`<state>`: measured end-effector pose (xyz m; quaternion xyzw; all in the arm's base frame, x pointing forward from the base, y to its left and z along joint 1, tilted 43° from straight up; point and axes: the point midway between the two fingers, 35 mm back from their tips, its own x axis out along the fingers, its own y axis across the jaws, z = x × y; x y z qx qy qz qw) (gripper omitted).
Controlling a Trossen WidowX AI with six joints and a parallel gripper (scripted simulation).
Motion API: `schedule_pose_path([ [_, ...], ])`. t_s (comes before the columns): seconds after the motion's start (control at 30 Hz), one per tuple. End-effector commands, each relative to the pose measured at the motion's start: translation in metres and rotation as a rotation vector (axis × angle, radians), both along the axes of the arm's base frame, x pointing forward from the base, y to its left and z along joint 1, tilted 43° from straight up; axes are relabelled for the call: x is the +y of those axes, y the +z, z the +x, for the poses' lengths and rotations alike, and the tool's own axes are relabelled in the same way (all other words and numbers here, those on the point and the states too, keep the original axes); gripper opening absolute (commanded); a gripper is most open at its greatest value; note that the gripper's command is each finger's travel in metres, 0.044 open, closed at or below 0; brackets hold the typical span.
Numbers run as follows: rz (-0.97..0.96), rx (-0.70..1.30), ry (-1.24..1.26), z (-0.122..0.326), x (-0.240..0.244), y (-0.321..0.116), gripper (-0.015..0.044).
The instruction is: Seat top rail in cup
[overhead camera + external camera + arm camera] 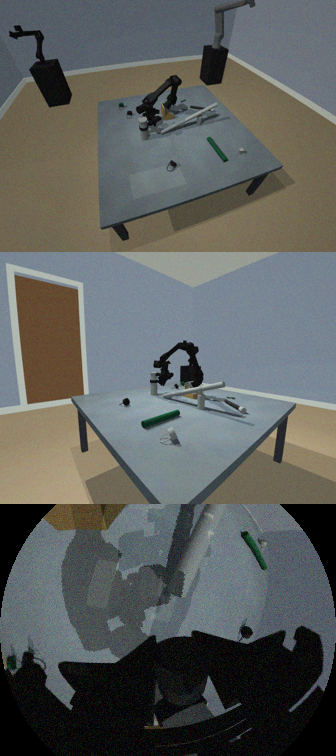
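The big white post (144,135) (153,390) stands upright, with a dark brace band (143,128) (153,381) around it below its white cap (142,119) (153,373). My gripper (154,122) (162,383) (174,637) is beside the post, shut on the dark rail-end cup (181,676). The white rail (190,117) (187,390) (200,549) is clear of the fingers. It slants through the loop on the short post (199,121) (200,402), its near-post end low at the table and its other end raised. The fingers partly hide the cup.
An orange-brown angled block (166,115) (190,395) is behind the rail. A green tube (216,149) (160,418) (254,551), a dark tube (196,107) (231,405), a white looped cap (242,150) (171,433) and a black looped cap (172,163) (126,401) lie on the table.
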<state>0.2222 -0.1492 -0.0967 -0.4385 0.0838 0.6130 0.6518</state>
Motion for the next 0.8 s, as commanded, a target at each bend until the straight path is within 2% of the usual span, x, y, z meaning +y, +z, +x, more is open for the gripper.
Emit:
schedule_pose_path([
  [0.0,0.000,0.026,-0.028,0.003,0.001,0.001,0.0000],
  [0.77,0.001,0.128,-0.143,0.017,0.005,0.004,0.0000],
])
